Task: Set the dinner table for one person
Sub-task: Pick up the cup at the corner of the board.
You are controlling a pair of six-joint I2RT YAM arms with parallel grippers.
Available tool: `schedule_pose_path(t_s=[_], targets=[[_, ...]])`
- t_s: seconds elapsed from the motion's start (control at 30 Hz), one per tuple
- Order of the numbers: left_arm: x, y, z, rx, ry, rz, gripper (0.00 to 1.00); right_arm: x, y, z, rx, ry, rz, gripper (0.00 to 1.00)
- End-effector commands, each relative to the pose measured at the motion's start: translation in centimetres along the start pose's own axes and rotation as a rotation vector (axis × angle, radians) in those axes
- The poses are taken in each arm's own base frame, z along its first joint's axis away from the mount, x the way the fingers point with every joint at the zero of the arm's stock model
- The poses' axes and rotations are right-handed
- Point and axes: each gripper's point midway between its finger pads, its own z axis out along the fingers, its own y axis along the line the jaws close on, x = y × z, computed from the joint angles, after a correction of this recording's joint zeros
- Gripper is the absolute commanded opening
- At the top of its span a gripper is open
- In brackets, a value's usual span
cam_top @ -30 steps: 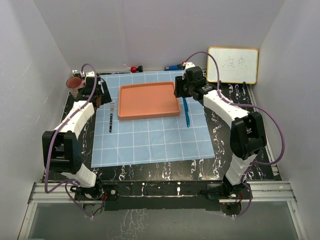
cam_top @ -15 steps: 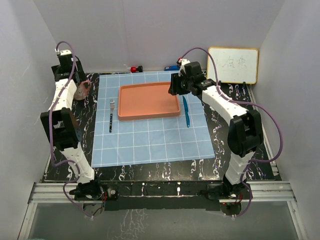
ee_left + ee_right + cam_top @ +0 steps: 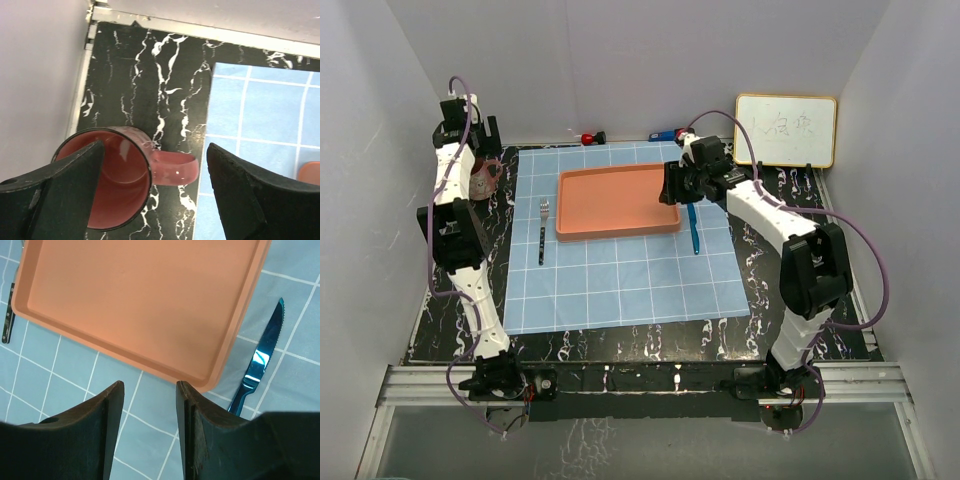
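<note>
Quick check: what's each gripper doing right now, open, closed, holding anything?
Left gripper: open wide, holding nothing, above the red ceramic mug.
Right gripper: partly open, empty, over the orange rectangular tray corner.

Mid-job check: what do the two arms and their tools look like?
The left arm and right arm have white links and black joints, each trailing a purple cable. The left tool and right tool are matte black, with two broad wedges each.
</note>
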Motion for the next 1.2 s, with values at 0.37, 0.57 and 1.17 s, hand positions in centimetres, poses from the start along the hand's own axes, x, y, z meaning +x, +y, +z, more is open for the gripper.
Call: schedule_pose_path(t_s=[0.37, 0.57, 1.17], targets=[[1.3, -0.8, -0.7, 0.026, 0.047, -0.076, 0.77, -3.0, 2.6, -3.6, -0.089, -0.123, -0.055, 0.44], [2.5, -0.2, 0.7, -0.032, 0.068, -0.124, 0.63, -3.0, 2.9, -4.1, -0.102, -0.137, -0.069, 0.44], [6.3, -1.3, 1.9, -0.002, 0.109, -0.183, 0.0, -0.5, 2.4, -3.5, -0.106, -0.092, -0.065, 0.41]])
